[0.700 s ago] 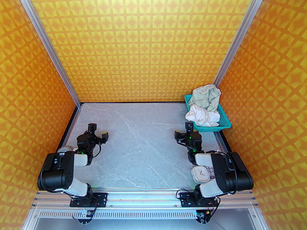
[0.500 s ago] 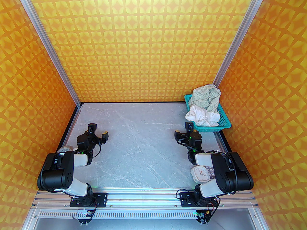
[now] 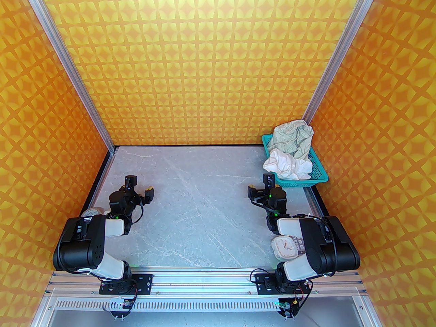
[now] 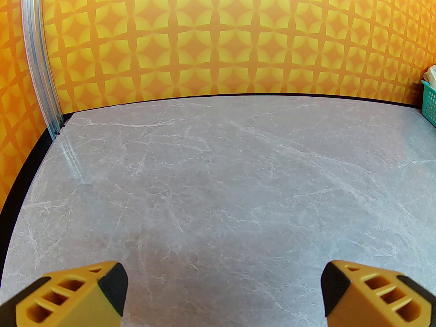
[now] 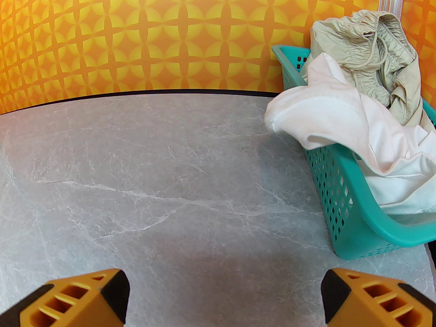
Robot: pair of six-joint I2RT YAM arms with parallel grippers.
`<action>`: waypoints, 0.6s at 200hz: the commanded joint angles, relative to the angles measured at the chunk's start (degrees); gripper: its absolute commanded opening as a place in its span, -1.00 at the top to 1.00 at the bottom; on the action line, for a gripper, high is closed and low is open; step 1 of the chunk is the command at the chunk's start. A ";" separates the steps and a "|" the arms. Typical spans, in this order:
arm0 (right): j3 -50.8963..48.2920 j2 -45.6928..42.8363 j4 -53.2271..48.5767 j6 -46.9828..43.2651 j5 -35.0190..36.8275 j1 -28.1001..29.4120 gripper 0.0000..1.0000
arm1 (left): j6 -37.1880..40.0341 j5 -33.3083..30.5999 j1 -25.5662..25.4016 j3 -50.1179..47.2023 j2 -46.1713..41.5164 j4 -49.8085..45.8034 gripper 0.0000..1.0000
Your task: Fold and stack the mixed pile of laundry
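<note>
Since nothing has yet left the basket (image 3: pixel 320 175), we judge the task to be at its very start. Both garments sit crumpled inside it at the far right corner of the desk (image 3: pixel 204 209). The white T-shirt (image 3: pixel 285 165) fills the near end and spills over the left rim. The pale shorts (image 3: pixel 293 137) are heaped at the far end, waistband uppermost, lying partly under the shirt. The basket's long side runs near to far along the right wall.

The right tool (image 3: pixel 260 185) is low over the desk, just near and left of the basket's near-left corner, its jaws spread wide and holding nothing. From its own camera, the shirt's overhanging fold lies ahead and to the right, higher than the tool. The left tool (image 3: pixel 140 186) is well apart at the left side of the desk, likewise wide open and empty, with bare stone ahead of it.

We take the right arm to be the one for the first pick, as it is much nearer. We reckon it needs to rise, swing right and far, and close on the shirt's draped edge. The risks we see are the shorts dragging out with the shirt and the basket tipping or sliding.
</note>
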 commanded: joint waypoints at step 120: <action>-1.05 -5.10 -0.21 2.03 6.42 0.27 -0.97 | 2.04 -8.33 -4.37 0.61 -9.87 -10.84 -0.87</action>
